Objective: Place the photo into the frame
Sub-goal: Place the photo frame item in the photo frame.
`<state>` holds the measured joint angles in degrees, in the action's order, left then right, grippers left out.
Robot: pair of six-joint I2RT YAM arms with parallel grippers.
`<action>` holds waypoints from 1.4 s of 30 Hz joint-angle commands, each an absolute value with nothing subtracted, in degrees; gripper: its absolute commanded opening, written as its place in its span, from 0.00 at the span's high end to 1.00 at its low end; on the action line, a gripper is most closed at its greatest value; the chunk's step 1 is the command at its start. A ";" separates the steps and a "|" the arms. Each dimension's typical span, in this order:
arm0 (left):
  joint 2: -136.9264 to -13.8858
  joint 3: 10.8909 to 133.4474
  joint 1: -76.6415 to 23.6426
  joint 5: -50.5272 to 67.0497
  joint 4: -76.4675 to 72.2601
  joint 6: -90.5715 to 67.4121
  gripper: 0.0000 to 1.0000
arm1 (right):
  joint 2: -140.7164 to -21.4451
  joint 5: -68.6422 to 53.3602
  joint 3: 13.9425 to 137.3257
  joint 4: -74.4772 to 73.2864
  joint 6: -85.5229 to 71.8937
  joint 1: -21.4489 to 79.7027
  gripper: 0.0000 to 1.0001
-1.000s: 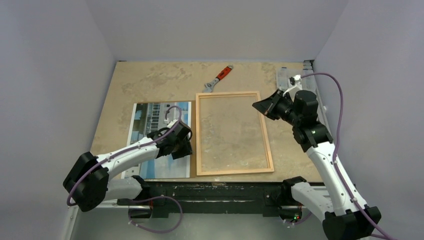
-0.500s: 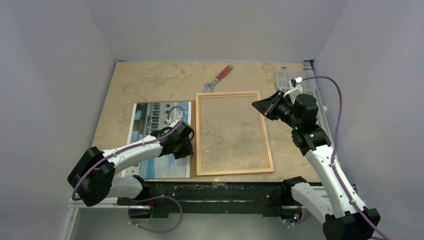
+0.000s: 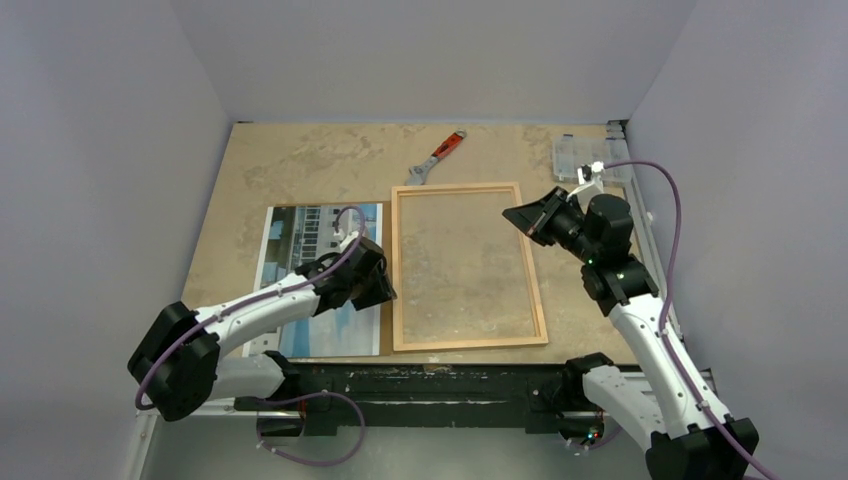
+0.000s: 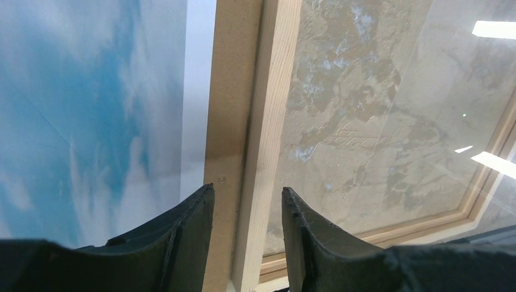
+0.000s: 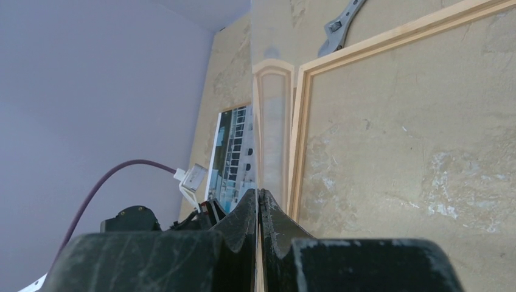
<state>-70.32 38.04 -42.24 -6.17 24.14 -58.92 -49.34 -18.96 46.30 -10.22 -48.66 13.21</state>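
The photo (image 3: pixel 310 262) lies face up on a brown backing board (image 3: pixel 383 300) at the left. It also shows in the left wrist view (image 4: pixel 91 91). The light wood frame (image 3: pixel 398 270) lies flat in the middle. My left gripper (image 3: pixel 378 290) is open and empty; in the left wrist view (image 4: pixel 246 201) its jaws stand either side of the frame's left strip (image 4: pixel 277 91) and the board's edge (image 4: pixel 231 91). My right gripper (image 3: pixel 514 213) hovers at the frame's far right corner. In the right wrist view (image 5: pixel 258 198) it is shut on a thin clear sheet (image 5: pixel 254 91) seen edge-on.
A wrench with a red handle (image 3: pixel 437 157) lies behind the frame, also in the right wrist view (image 5: pixel 341 24). A clear plastic box (image 3: pixel 578 155) sits at the back right corner. Grey walls close in the table on three sides.
My left gripper has shifted a little right, from over the photo's edge to over the frame's left strip. My right arm has hardly moved, its gripper still shut.
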 commanded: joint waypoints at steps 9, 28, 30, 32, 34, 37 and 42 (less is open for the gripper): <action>-78.16 40.75 -43.68 -5.97 21.89 -58.39 0.64 | -50.45 -21.62 44.07 -4.55 -49.72 13.26 1.00; -79.51 41.73 -43.77 -6.19 23.64 -58.10 0.73 | -55.06 -25.86 40.48 3.37 -53.71 13.27 1.00; -79.69 41.91 -43.77 -5.99 23.64 -58.01 0.73 | -55.31 -26.33 40.32 3.75 -53.79 13.27 1.00; -79.95 42.07 -43.81 -5.82 23.44 -57.96 0.73 | -55.52 -26.45 40.11 4.13 -53.80 13.26 1.00; -80.22 42.18 -43.86 -5.76 23.38 -57.92 0.74 | -55.76 -26.56 39.70 4.45 -54.04 13.27 1.00; -80.42 42.28 -43.95 -5.74 23.45 -57.77 0.74 | -56.33 -26.99 39.55 5.05 -54.18 13.27 1.00; -80.51 42.45 -43.97 -5.75 23.70 -57.62 0.75 | -57.23 -27.31 39.27 5.91 -54.28 13.24 1.00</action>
<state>-79.29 41.15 -43.59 -5.30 23.35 -58.89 -57.01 -25.58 39.70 1.34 -53.21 13.21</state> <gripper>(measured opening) 0.253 0.003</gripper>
